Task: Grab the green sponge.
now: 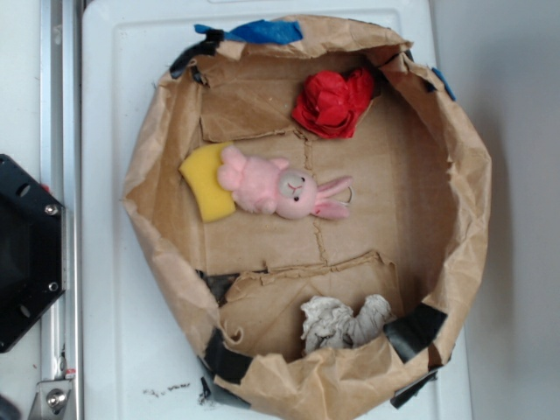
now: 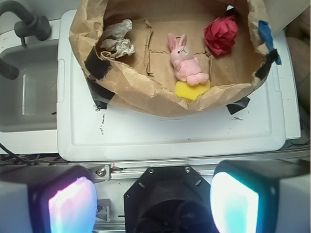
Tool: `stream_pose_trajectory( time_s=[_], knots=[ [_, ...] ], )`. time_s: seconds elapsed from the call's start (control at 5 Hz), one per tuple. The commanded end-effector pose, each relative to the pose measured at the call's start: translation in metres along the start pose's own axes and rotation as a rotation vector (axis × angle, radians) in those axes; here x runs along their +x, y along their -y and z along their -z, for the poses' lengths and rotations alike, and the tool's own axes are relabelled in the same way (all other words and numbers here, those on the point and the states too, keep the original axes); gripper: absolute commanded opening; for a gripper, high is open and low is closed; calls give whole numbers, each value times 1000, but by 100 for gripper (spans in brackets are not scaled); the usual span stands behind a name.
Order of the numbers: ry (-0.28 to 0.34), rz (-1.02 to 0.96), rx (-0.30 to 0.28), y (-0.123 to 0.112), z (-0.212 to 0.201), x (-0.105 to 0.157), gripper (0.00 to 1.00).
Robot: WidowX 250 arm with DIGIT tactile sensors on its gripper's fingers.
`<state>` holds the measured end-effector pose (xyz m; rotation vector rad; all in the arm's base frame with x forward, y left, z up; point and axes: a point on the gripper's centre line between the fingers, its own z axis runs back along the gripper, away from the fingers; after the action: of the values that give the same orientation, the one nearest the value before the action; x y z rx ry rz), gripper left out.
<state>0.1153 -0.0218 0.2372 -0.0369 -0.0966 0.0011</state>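
Observation:
The green sponge is a yellow foam block lying inside the brown paper-lined bowl, at its left side, partly under the pink plush bunny. In the wrist view the sponge shows at the near wall of the bowl, below the bunny. My gripper is high above and well back from the bowl, over the black robot base. Its fingers stand wide apart with nothing between them. The gripper does not show in the exterior view.
A red cloth wad lies at the bowl's far side and a crumpled grey-white rag at its left side in the wrist view. The bowl stands on a white board. A sink with a black faucet is at the left of the wrist view.

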Motion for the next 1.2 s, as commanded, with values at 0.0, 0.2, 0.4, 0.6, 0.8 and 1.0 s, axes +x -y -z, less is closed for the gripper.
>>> stream_pose_trajectory(
  time_s=[0.0, 0.2, 0.4, 0.6, 0.8, 1.0],
  knots=[
    [0, 0, 0, 0, 0, 0, 100],
    [28, -15, 18, 1, 12, 27, 100],
    [49, -6, 36, -3, 23, 41, 100],
    [58, -8, 46, -10, 33, 54, 100],
    [42, 2, 50, -17, 53, 70, 100],
    [15, -15, 49, -24, 69, 86, 100]
  ],
)
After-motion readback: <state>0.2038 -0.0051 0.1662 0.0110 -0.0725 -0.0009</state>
